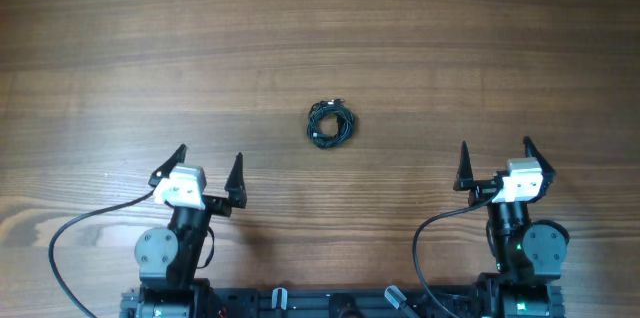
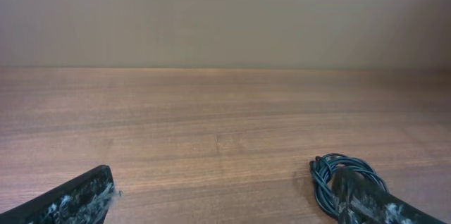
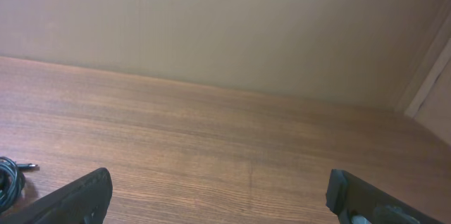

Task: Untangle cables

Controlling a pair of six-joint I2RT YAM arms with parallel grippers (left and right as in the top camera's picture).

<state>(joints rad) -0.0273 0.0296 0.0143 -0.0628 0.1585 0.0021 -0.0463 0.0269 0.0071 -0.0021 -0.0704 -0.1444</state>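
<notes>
Wooden brown tabletop holds your small knotted bundle of thin black cables near its centre, well apart from both arms. The left gripper and right gripper stand spread wide and empty. Expect the bundle to be light, limp and springy; pinch 1 outer loop, not the knot.

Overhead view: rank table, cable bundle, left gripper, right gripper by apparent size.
1. table, fills the frame
2. left gripper and right gripper, both open: they look alike, so not ranked against each other
3. cable bundle, smallest
</notes>
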